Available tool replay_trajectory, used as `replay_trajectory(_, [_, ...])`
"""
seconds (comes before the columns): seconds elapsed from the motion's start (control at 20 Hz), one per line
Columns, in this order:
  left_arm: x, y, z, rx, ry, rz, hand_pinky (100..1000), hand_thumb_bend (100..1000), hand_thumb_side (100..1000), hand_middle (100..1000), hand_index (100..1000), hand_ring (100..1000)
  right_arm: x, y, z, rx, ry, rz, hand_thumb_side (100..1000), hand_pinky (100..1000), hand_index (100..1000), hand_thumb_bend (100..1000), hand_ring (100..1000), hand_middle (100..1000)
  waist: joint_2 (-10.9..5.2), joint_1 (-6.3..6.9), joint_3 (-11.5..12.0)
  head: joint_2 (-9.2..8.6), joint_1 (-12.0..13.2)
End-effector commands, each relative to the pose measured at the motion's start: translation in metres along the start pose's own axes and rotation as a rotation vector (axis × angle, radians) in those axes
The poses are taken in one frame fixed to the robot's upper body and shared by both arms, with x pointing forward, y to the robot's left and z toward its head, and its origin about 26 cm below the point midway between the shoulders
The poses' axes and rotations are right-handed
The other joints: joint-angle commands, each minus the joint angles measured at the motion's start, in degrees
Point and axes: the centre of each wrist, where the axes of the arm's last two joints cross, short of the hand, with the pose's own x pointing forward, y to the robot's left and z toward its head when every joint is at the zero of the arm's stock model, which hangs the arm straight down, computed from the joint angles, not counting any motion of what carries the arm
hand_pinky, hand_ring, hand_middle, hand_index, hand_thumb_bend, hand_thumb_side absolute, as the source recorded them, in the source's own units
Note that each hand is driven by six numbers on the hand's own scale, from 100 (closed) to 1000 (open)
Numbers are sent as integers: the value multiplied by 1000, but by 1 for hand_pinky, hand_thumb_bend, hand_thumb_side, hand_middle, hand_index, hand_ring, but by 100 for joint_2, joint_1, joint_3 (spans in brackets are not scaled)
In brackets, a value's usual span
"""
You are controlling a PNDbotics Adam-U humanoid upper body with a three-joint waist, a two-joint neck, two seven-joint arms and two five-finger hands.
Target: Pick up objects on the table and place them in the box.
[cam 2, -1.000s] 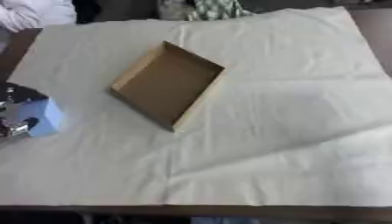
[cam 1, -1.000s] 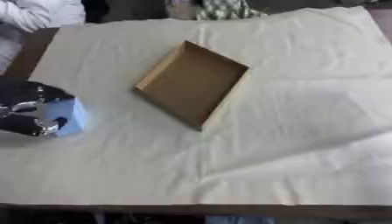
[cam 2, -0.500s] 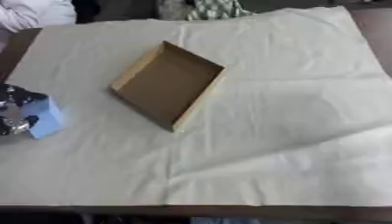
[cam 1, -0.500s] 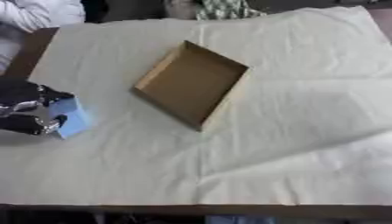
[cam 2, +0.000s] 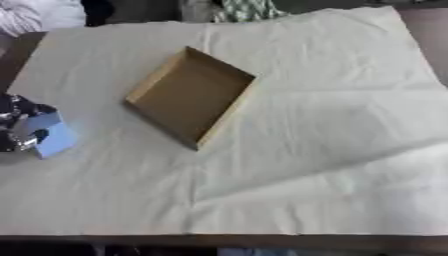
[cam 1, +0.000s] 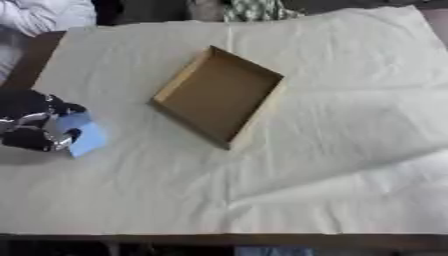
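Note:
An open brown cardboard box (cam 1: 219, 96) lies askew on the white cloth, a little left of the middle, with nothing inside it. At the left edge my left hand (cam 1: 31, 125) has its fingers curled round a light blue block (cam 1: 81, 133), which sits at about cloth level; I cannot tell whether it touches the cloth. The box is well to the right of the hand and apart from it. My right hand shows in neither view.
A wrinkled white cloth (cam 1: 332, 150) covers the table, with the dark table edge (cam 1: 219, 242) along the bottom. A person's white sleeve (cam 1: 35, 15) shows at the far left corner, off the cloth.
The left hand with the blue block has shifted slightly, and the block looks a bit more turned. The box has not moved.

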Motion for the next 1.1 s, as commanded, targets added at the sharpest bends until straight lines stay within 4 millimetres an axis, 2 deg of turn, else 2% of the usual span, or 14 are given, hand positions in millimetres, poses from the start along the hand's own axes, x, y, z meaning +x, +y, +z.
replay_trajectory(0.05, [2,0,0,10,-11,1,689,100,1000,279,775,321,3,-3,-4,0,-18,0,554,672,788,100,722,568,-54,-32,0,-29,20])
replay_trajectory(0.25, [4,5,0,67,-19,41,624,100,984,251,721,293,2,-3,-4,2,-13,-2,553,672,788,100,722,567,-60,-36,5,-30,19])
replay_trajectory(0.35, [5,8,0,87,-30,56,590,100,806,245,686,283,2,-3,-4,3,-12,-2,553,672,788,100,722,567,-63,-36,8,-24,15])
replay_trajectory(0.55, [6,19,3,146,-50,83,519,100,556,236,649,270,2,-2,-3,4,-10,-3,554,672,788,100,722,567,-66,-32,20,-21,5])
replay_trajectory(0.95, [7,40,7,279,-69,130,438,100,254,207,607,243,2,-2,-3,4,-8,-6,554,673,788,100,722,566,-74,-32,32,-24,-16])
replay_trajectory(1.1, [7,48,8,330,-78,148,420,100,248,199,601,234,2,-2,-4,4,-10,-6,554,674,788,100,723,566,-80,-35,34,-28,-21])
